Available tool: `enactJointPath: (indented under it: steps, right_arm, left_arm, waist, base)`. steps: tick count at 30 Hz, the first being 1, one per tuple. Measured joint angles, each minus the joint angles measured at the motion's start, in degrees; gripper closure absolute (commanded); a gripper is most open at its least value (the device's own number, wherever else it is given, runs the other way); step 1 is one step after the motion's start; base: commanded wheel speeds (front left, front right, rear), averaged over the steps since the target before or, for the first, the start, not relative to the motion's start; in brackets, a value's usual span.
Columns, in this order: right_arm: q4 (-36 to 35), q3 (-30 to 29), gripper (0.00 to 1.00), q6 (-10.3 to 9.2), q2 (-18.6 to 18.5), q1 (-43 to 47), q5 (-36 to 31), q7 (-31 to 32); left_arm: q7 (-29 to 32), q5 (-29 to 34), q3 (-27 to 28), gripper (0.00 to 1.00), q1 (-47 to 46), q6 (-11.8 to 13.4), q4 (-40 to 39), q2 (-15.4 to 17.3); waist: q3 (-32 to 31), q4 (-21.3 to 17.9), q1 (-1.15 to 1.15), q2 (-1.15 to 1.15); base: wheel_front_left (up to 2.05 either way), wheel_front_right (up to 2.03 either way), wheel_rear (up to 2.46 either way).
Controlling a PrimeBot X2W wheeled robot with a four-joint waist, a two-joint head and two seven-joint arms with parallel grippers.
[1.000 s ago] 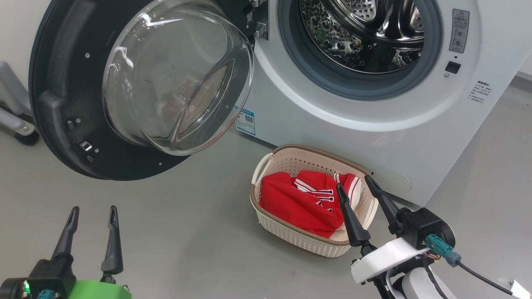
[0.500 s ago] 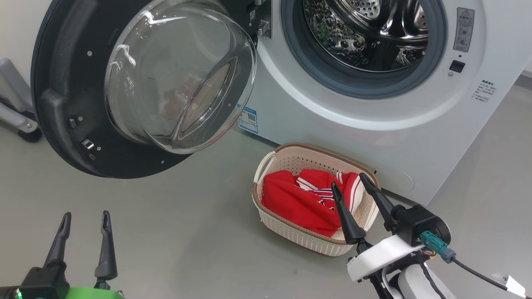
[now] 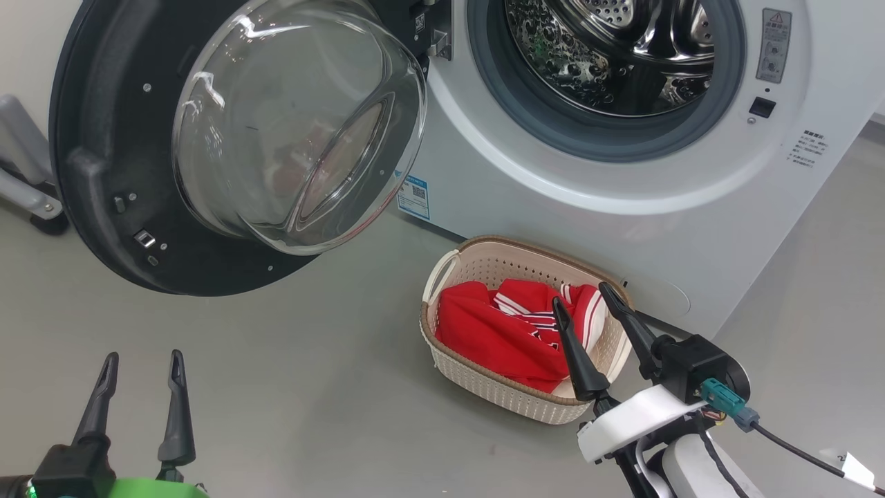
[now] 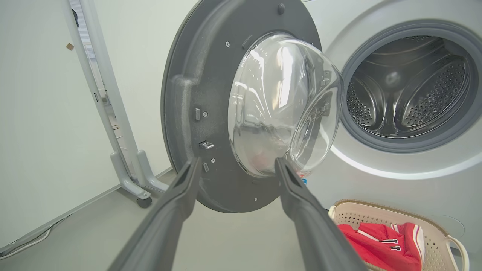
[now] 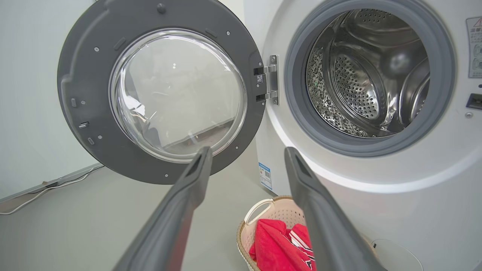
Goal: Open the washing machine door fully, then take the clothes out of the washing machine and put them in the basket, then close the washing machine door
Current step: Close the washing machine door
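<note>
The washing machine (image 3: 622, 228) stands with its steel drum (image 3: 608, 48) showing no clothes inside. The washing machine door (image 3: 90, 173) hangs wide open to the left, its glass bowl facing me. On the floor against the machine's front sits the basket (image 3: 498, 398), holding the red clothes (image 3: 498, 339). My right gripper (image 3: 581, 293) is open and empty high above the basket and short of it. My left gripper (image 3: 143, 355) is open and empty, low at the left, below the door. In the wrist views, the left gripper (image 4: 237, 160) faces the door (image 4: 188, 94), and the right gripper (image 5: 247, 148) looks over the basket (image 5: 260, 205).
A grey wheeled stand leg (image 3: 28, 187) rests on the floor left of the door, beside a white wall. A thin cable (image 5: 37, 188) runs along the wall's base. Bare grey floor lies between my left gripper and the basket.
My left gripper has barely moved. The right gripper has barely moved either. The head camera moved a little. Door, basket and clothes stayed put.
</note>
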Motion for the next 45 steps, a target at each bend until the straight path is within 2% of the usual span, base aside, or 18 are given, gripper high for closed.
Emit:
enactJointPath:
  steps: [45]
  right_arm:
    - [0.48, 0.09, 0.00, -0.09, 0.00, -0.81, 0.67, 0.00]
  left_arm:
    - [0.00, -0.15, 0.20, 0.00, 0.07, 0.01, -0.11, -0.11]
  waist:
    - [-0.03, -0.09, 0.00, 0.00]
  base:
    - [0.00, 0.00, 0.00]
